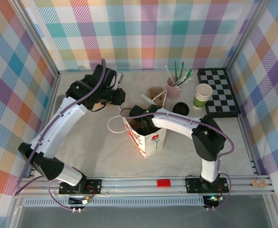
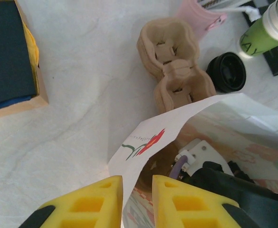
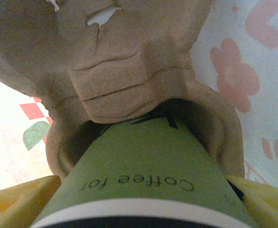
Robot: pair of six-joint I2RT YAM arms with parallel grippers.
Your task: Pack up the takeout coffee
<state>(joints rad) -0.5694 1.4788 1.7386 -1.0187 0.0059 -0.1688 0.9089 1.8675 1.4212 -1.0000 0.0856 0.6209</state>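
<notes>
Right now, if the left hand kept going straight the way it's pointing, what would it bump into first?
The white paper bag. Its rim sits right in front of the left hand, between the yellow fingers, so it would likely hit that paper edge first. Depth is hard to judge.

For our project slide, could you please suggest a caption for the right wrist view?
Right gripper holds the green takeout coffee in a pulp carrier inside the flowered bag.
</notes>
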